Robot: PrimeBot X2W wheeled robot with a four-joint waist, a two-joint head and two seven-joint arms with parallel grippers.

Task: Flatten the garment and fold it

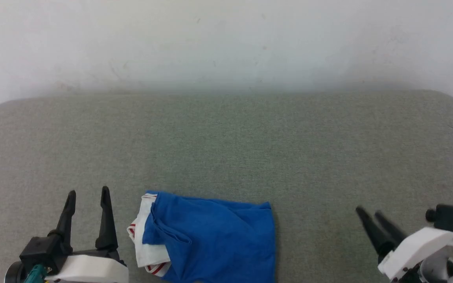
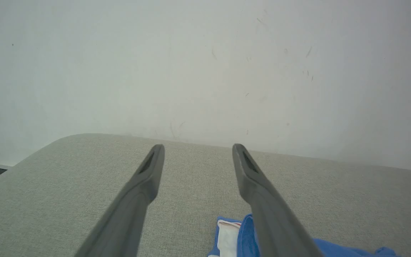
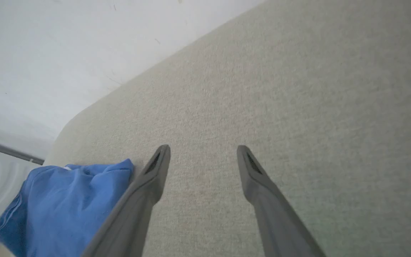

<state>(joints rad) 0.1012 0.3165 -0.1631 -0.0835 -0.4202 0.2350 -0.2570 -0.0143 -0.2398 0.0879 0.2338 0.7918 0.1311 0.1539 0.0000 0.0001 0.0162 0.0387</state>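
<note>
The garment [image 1: 210, 239] lies bunched at the near edge of the grey table [image 1: 226, 149], flanked by the left gripper [image 1: 89, 192] just beside it and the right gripper [image 1: 368, 212] farther off, both with jaws wide apart and empty, seemingly poised to grasp it.

One garment [image 1: 214, 236] lies on one desk [image 1: 226, 149], just beside the left fingers [image 1: 106, 220] and well apart from the right fingers [image 1: 371, 231]. Each side has two fingers, four in all.

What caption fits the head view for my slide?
Bundled blue garment lies on the grey fabric surface between the open left pincer and open right pincer.
</note>
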